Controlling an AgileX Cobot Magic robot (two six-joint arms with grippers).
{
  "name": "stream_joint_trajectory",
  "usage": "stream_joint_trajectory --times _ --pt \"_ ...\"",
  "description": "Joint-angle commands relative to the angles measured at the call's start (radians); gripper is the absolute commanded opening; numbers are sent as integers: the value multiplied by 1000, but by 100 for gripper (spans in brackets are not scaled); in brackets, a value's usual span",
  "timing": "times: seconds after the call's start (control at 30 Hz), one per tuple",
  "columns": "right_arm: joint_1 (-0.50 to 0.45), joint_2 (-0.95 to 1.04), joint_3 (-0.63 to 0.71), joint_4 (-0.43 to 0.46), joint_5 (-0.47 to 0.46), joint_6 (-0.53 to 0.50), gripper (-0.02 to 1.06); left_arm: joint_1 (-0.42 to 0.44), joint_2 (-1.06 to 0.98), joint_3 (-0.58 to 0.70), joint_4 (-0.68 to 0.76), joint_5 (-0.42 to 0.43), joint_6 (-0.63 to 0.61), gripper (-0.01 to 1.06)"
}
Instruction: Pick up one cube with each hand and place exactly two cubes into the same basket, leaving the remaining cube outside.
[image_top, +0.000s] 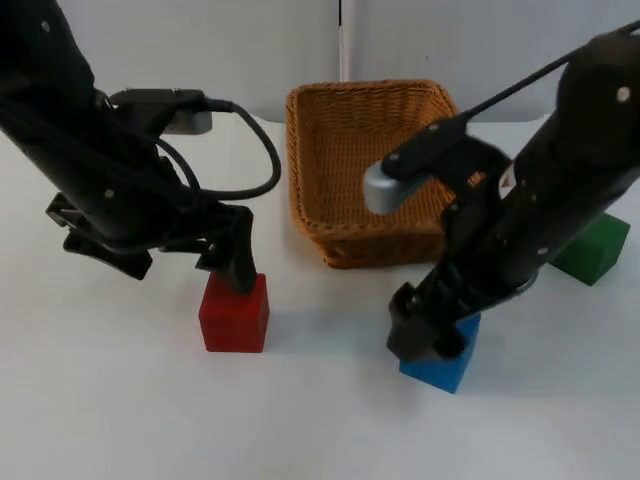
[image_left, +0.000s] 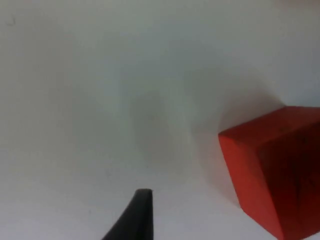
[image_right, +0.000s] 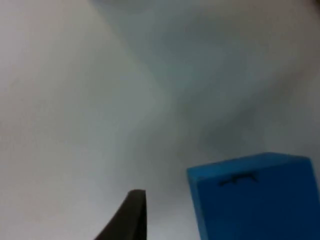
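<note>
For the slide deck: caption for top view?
Left gripper over red cube, right gripper over blue cube, beside wicker basket.

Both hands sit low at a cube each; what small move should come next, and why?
Probably line each open hand up over its cube, then lower it. In the top view the left hand is at the red cube's top edge and the right hand is over the blue cube. Both cubes rest on the table; the basket holds none yet.

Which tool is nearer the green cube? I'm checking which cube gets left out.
Right. The right tool is at the blue cube, beside the green cube; the left tool is at the red cube, to the left of the basket.
</note>
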Motion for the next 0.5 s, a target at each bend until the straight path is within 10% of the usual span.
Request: stream_joint_trajectory --times 0.0,0.47 --pt "5 20 -3 -3 -30 -8 105 -6 8 -6 0 -15 -5 105" --pt "2 87 -3 -7 -104 -8 105 -73 55 -6 -15 -82 -5 105"
